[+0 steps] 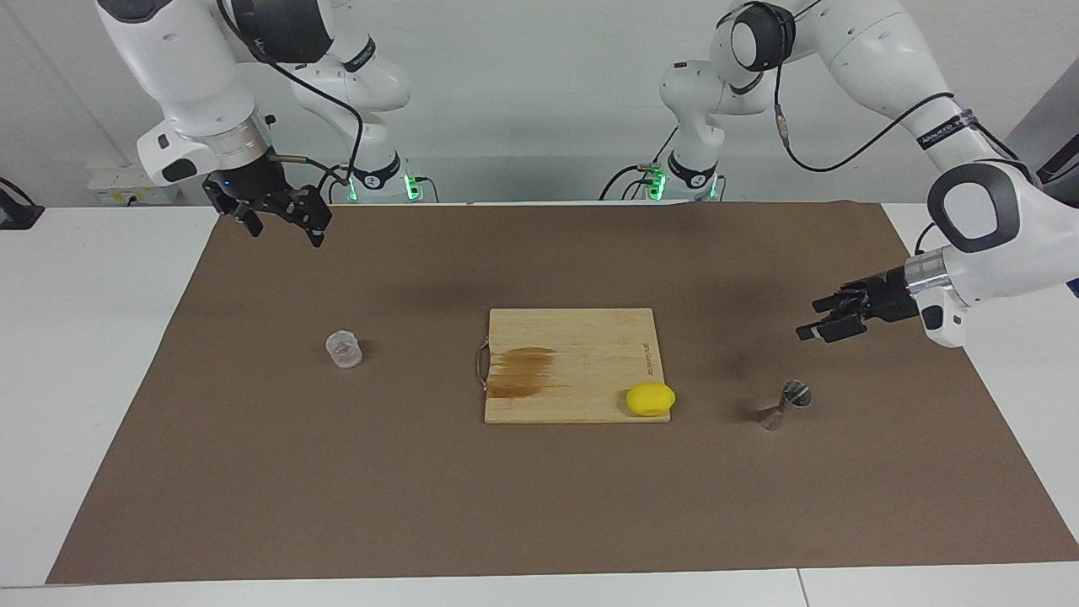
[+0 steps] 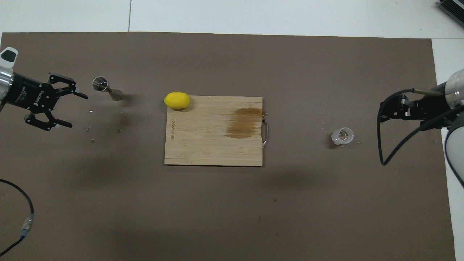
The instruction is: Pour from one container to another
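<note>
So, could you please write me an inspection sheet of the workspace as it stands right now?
Surface: brown mat over a white table; small water drops on the mat near both containers.
Job's things: clear cup upright toward the right arm's end; steel jigger upright toward the left arm's end. Neither is held.
Clutter: wooden cutting board mid-mat with a brown stain; lemon on its corner.
End effectors: left end effector open, in the air near the jigger; right end effector in the air, empty.
Cables: black cable over the mat's edge, by the left arm.
Surroundings: black device at the overhead view's top-right corner.
</note>
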Available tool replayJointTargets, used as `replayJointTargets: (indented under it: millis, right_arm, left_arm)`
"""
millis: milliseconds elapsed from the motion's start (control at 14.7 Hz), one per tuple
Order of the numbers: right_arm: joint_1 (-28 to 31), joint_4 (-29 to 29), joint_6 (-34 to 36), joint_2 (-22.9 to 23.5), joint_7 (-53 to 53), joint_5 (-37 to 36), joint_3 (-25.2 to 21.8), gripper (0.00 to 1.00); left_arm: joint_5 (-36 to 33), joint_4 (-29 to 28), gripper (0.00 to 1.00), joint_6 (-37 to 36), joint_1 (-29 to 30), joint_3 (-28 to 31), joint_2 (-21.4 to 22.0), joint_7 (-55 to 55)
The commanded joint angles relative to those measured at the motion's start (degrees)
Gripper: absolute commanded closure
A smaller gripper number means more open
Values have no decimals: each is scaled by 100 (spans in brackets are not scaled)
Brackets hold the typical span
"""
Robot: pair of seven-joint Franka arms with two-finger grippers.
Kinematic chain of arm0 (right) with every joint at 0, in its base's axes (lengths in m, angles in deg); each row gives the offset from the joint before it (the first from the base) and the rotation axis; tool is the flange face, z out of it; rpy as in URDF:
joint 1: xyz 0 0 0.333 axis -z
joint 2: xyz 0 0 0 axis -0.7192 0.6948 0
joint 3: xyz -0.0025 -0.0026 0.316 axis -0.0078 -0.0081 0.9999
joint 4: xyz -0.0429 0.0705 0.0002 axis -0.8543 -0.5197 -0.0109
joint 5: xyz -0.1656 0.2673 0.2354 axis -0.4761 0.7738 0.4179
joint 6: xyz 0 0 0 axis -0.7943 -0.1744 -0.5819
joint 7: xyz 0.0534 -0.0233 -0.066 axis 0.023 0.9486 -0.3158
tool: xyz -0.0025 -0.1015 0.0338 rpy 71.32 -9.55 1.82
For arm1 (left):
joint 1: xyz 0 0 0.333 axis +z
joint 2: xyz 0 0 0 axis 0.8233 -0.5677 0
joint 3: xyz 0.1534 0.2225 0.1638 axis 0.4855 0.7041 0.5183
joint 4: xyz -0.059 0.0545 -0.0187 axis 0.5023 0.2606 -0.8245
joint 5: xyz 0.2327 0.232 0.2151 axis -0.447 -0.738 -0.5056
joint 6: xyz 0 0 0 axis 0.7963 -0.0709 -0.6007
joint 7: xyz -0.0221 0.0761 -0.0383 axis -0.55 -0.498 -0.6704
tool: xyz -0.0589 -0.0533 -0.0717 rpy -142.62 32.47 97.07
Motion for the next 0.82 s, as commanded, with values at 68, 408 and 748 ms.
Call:
replayJointTargets:
  millis: [68, 408, 748]
  right_arm:
    - [75, 116, -22, -99, 44, 17, 43, 1]
    - [75, 116, -22, -99, 44, 17, 43, 1]
    - [75, 116, -22, -108, 44, 17, 43, 1]
  left_arm:
    - [704, -219, 0, 359, -76, 124, -111, -1795]
    - [1935, -940, 0, 1009, 100, 142, -41, -2396]
    - [2972, -1678, 0, 1703, 293, 107, 161, -2379]
